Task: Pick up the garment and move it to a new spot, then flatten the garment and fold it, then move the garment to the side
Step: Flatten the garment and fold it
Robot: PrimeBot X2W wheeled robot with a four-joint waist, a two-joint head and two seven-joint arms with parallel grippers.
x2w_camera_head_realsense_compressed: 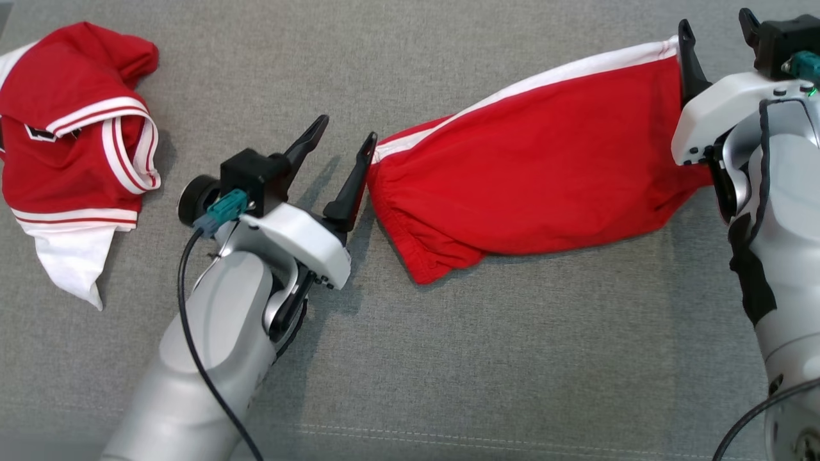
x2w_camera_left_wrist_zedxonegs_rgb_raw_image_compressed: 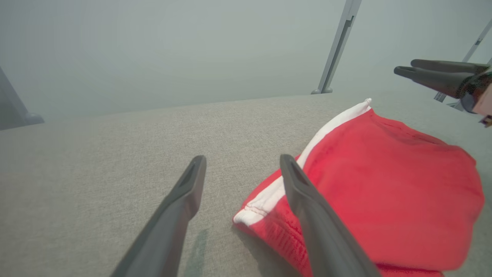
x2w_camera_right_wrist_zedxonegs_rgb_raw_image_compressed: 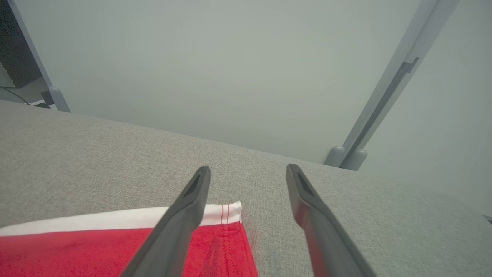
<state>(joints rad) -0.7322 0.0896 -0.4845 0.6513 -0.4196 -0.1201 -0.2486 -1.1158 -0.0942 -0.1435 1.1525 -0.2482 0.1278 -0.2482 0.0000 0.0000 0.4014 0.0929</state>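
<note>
Head view: garment end behind right tool; jersey partly off-frame

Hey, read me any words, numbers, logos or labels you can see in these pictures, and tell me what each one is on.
No text can be read in these pictures.
Crumpled red and white jersey: a black and white mark peeks from a fold, too hidden to read.
Red shorts: no print or label showing.
</note>
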